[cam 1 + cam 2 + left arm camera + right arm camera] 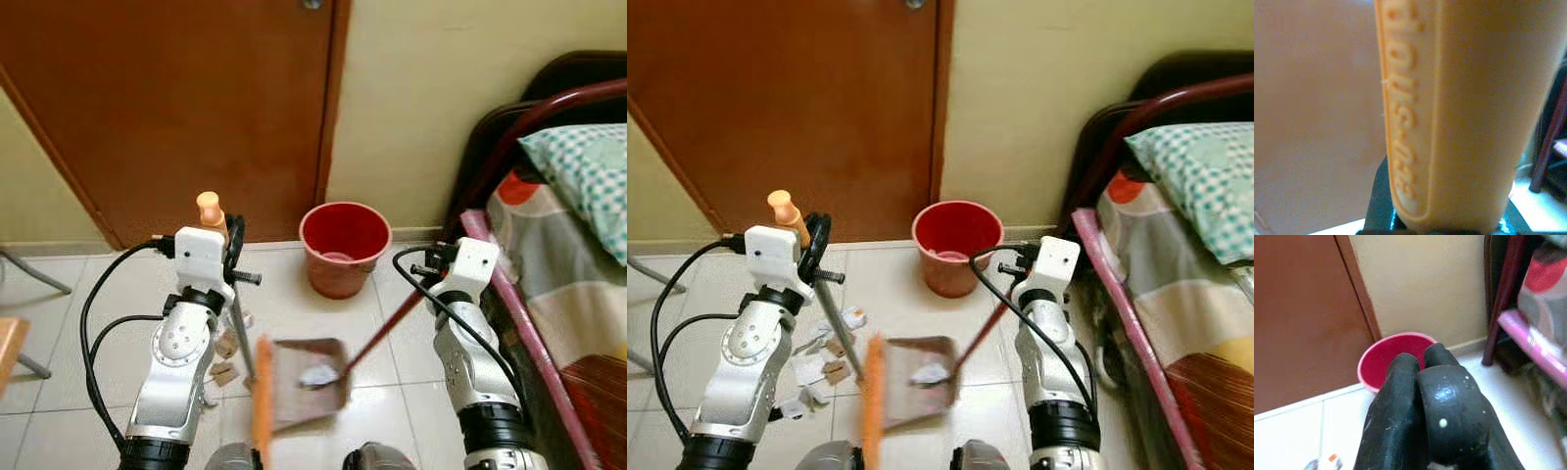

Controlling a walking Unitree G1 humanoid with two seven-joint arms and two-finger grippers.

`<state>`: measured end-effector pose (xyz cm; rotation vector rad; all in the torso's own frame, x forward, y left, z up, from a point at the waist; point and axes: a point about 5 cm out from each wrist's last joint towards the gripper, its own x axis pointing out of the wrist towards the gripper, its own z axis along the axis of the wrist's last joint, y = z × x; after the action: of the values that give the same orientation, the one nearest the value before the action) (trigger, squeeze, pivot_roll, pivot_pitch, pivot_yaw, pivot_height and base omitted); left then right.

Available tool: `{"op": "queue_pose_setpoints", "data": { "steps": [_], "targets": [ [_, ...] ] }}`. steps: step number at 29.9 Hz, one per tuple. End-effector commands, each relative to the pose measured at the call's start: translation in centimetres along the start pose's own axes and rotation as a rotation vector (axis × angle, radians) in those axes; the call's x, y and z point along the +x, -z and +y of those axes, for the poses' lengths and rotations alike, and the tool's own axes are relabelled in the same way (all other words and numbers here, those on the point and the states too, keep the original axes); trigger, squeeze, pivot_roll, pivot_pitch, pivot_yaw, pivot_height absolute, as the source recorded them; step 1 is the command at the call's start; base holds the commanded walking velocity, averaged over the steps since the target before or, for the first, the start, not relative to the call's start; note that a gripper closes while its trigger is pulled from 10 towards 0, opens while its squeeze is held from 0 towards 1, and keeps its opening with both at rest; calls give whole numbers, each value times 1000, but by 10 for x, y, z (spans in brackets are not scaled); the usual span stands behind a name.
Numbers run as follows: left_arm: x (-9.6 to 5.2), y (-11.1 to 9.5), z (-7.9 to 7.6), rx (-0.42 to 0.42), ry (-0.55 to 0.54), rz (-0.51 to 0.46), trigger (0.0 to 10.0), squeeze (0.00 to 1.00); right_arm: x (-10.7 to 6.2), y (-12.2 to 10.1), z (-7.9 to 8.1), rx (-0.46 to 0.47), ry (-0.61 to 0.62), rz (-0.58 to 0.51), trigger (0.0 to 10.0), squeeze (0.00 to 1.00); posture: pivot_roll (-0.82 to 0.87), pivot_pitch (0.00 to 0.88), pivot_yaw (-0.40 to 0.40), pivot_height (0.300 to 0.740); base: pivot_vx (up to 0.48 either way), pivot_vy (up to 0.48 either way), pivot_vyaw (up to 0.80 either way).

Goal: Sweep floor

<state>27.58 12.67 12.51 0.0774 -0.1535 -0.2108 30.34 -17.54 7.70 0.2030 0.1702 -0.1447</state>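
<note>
Door (186,108) and bed (568,264) frame the tiled corner where the robot stands, a red bucket (344,247) against the wall between them. Below it the dustpan (309,384) rests on the floor with a crumpled white scrap (319,374) on it, its long red handle (384,328) clasped in the closed right gripper (1422,382). The left gripper (231,253) grips the broom's handle (211,213), orange bristle head (261,401) just beside the pan. More paper bits (828,357) lie on the robot's left, so I'd judge the sweeping only partly done; next, those need brushing onto the pan.
</note>
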Motion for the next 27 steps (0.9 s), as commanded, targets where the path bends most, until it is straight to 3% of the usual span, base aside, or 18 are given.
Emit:
{"op": "queue_pose_setpoints", "data": {
  "steps": [1, 9, 18, 27],
  "targets": [
    [1, -5, -9, -21, 39, -32, 10000, 0, 1, -9, -5, 6, 16, -44, 10000, 0, -40, 80, -12, 740, 0, 0, 0],
    [1, -4, -11, -41, 75, -25, 10000, 0, 2, -9, -3, 12, 18, -47, 10000, 0, 6, 72, 7, 740, 0, 0, 0],
    [2, -4, -17, -47, 71, -32, 10000, 0, 4, -8, -3, -13, -12, -33, 10000, 0, 61, 62, -26, 740, 0, 0, 0],
    [4, -7, -20, -57, 73, -45, 10000, 0, 6, -10, -3, -33, -22, -32, 10000, 0, 15, 75, -31, 740, 338, -182, 0]
  ]
}}
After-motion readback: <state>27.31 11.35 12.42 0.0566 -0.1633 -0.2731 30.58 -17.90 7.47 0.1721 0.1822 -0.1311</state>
